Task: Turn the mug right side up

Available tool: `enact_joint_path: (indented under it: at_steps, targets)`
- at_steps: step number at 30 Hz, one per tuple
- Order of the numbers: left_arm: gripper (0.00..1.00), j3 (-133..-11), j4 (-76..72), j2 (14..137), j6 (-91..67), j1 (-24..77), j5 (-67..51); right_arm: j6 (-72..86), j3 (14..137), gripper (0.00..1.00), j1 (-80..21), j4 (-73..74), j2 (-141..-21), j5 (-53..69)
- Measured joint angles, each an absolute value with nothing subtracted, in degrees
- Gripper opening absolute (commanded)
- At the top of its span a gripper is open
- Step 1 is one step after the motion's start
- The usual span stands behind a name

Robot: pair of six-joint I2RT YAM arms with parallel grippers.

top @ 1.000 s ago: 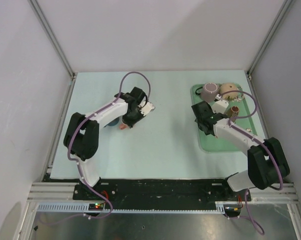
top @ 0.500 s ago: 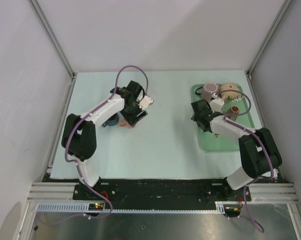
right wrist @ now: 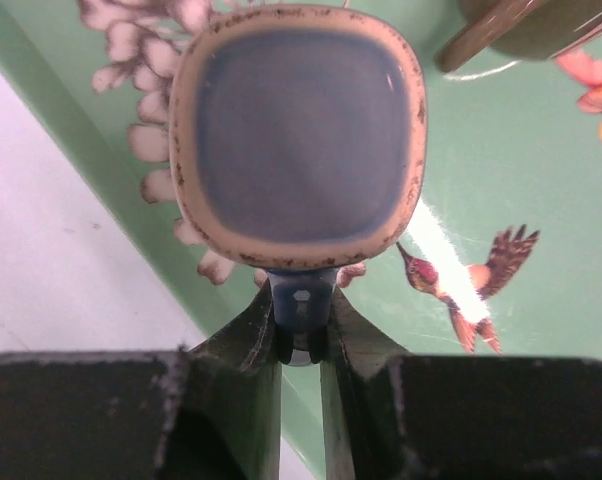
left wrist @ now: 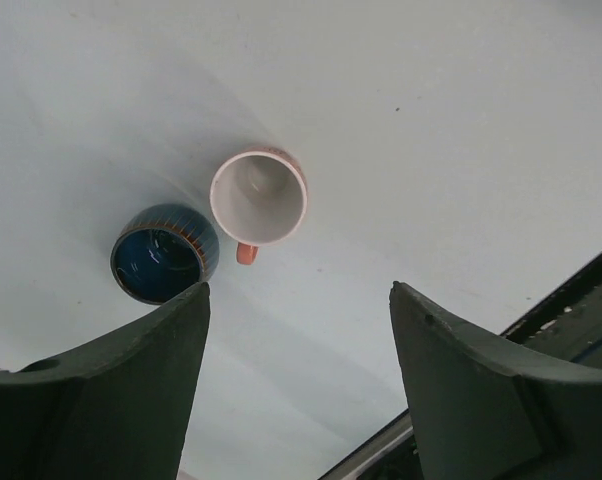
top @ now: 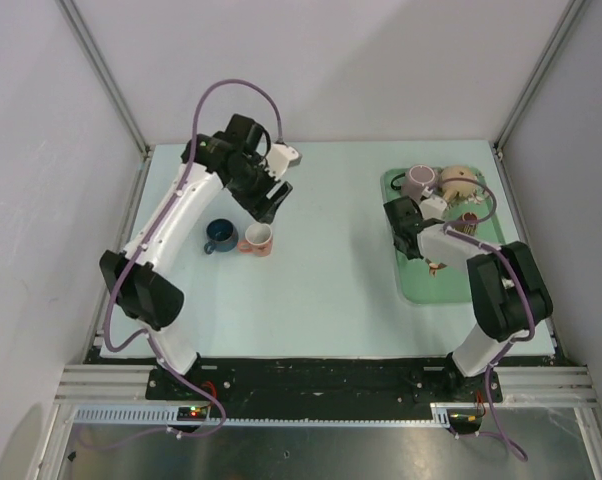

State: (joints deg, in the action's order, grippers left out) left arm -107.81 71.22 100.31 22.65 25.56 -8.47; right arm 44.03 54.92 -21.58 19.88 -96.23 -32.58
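Pink mug [top: 258,238]: we now list it upright, three o'clock of the blue mug [top: 219,235], left gripper [left wrist: 299,300] lifted off open-jawed; right gripper [right wrist: 301,310] has just clamped the square mug's [right wrist: 296,140] handle at the tray's [right wrist: 501,130] nine o'clock.

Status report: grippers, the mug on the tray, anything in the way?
Left gripper open, high over upright orange cup and dark-blue cup. Right gripper shut on mug handle. Mug on green tray, apparently bottom up. Pinkish cup nearby.
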Motion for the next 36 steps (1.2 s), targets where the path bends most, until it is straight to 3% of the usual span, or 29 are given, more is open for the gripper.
enact_joint_path:
  at_steps: [6,9,12,16,22,27,33,36]
  targets:
    - [0.79,-115.09,74.87,99.59,21.54,22.83,-14.46,37.10,55.00,0.00,-23.40,21.39,-87.09,-35.33]
    - [0.87,-117.14,75.70,99.31,21.12,21.65,-17.37,32.97,55.13,0.00,-24.86,21.06,-79.92,-34.15]
    - [0.97,-118.91,76.36,99.31,19.73,20.18,-23.33,30.00,55.24,0.00,-26.37,19.14,-71.96,-28.80]
    - [0.99,-123.57,77.08,99.48,15.94,18.85,-32.86,28.40,55.68,0.00,-30.76,11.25,-62.96,-17.02]
    - [1.00,-130.45,72.31,99.02,7.11,18.61,-46.22,32.05,56.18,0.00,-38.24,-7.11,-61.82,-0.40]
    - [0.99,-130.63,67.72,98.00,0.60,18.61,-51.75,36.69,58.02,0.00,-43.13,-16.97,-66.65,5.67]
    - [0.81,-130.63,63.81,97.78,-4.23,18.61,-57.41,40.05,62.70,0.00,-45.32,-20.78,-72.27,8.36]
    - [0.63,-130.63,62.67,97.73,-5.63,18.61,-59.37,41.63,64.60,0.00,-45.43,-22.83,-74.63,9.19]
